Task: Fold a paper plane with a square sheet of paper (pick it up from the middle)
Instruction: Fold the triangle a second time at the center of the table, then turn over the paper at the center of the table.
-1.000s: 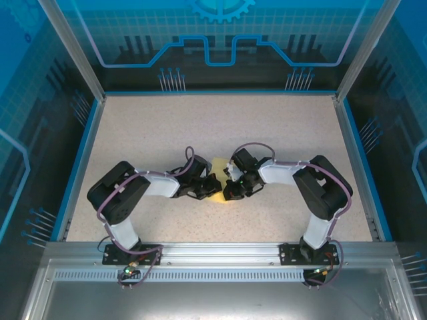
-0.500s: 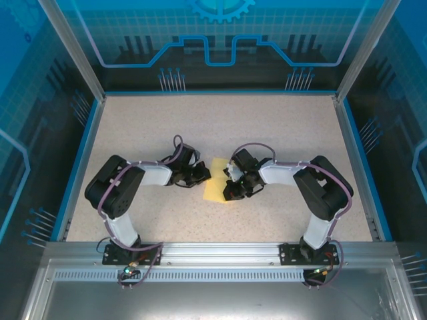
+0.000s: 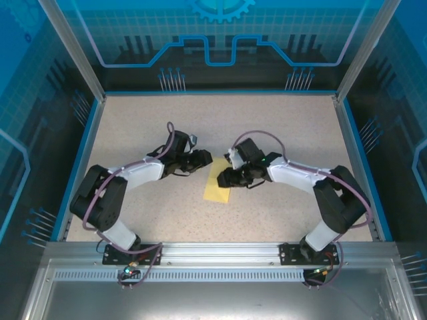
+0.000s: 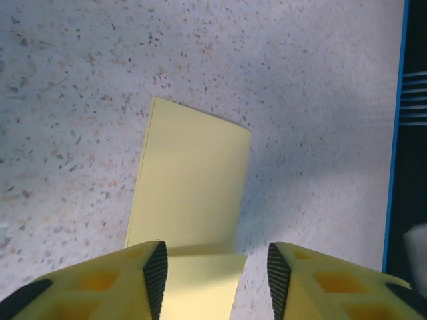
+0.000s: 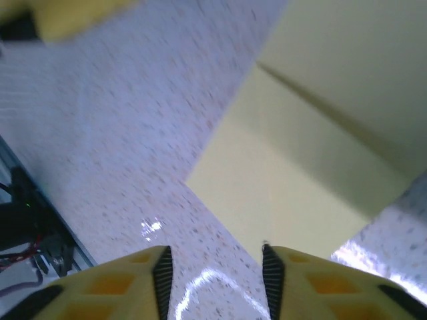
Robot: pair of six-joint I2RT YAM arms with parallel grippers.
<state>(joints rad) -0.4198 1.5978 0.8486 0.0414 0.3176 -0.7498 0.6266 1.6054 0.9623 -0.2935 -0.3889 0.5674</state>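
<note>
The square sheet of paper [image 3: 216, 191], folded narrow, lies on the table [image 3: 280, 120], its far end partly hidden by the right gripper [image 3: 222, 179]. That and the left gripper [image 4: 217, 267] gape empty, seemingly hovering. Both sit farther back than before.

You'll see the left gripper [image 3: 204, 161] has pulled back off the square sheet of paper [image 3: 217, 189] toward 12 o'clock, with its elbow swinging out toward 9 o'clock. The right gripper [image 3: 222, 177] has slid slightly toward 10 o'clock, and its arm has stretched out flatter. The sheet was mostly covered a second ago and now lies exposed as a narrow folded strip, reaching toward 6 o'clock from both.
</note>
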